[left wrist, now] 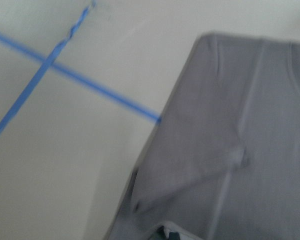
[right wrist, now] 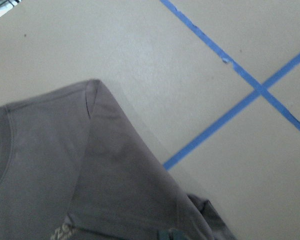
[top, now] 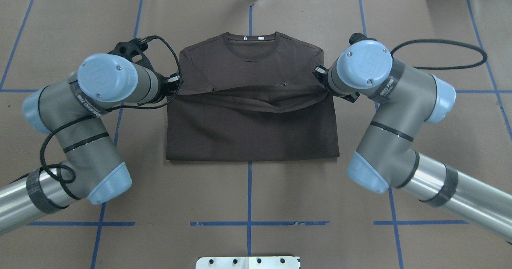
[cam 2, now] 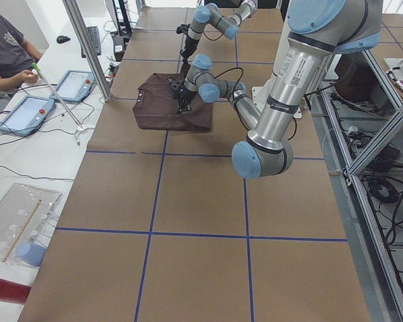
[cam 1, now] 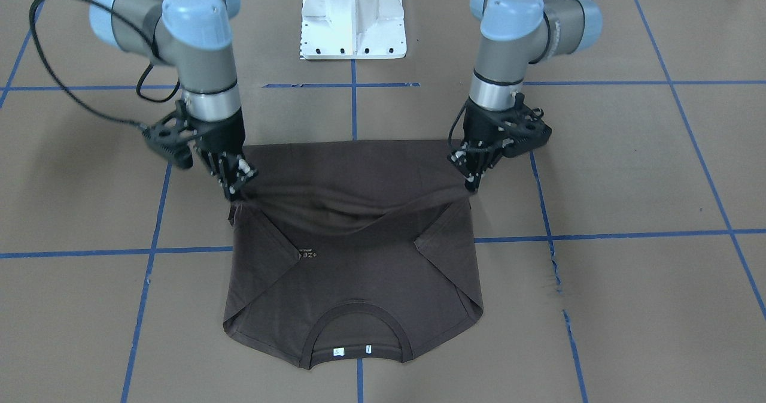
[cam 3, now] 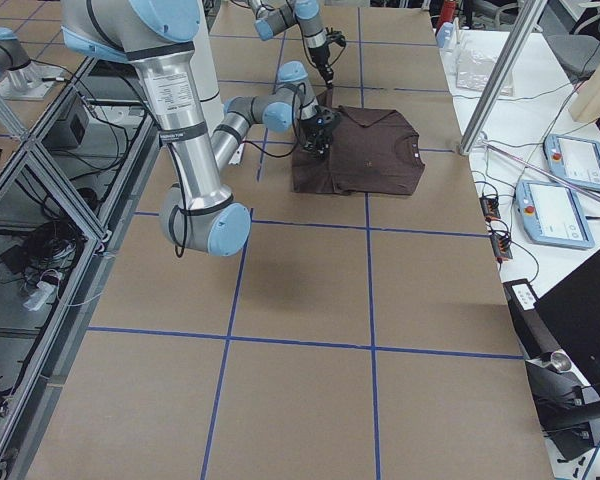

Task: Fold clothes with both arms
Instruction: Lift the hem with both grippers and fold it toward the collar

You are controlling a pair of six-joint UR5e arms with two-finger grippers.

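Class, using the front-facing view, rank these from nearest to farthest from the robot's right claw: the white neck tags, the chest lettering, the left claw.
1. The chest lettering, on the T-shirt just below the right claw.
2. The white neck tags, inside the collar, towards the camera.
3. The left claw, across the T-shirt on the view's right.

The T-shirt (cam 1: 359, 283) carries small pale chest lettering (cam 1: 309, 254), seen upside down. It looks like "+2e", and a tinier line beside it cannot be read. Its two white neck tags (cam 1: 353, 350) bear marks too small to read. A printed band (top: 86, 104) on the left arm (top: 80, 141) is illegible.
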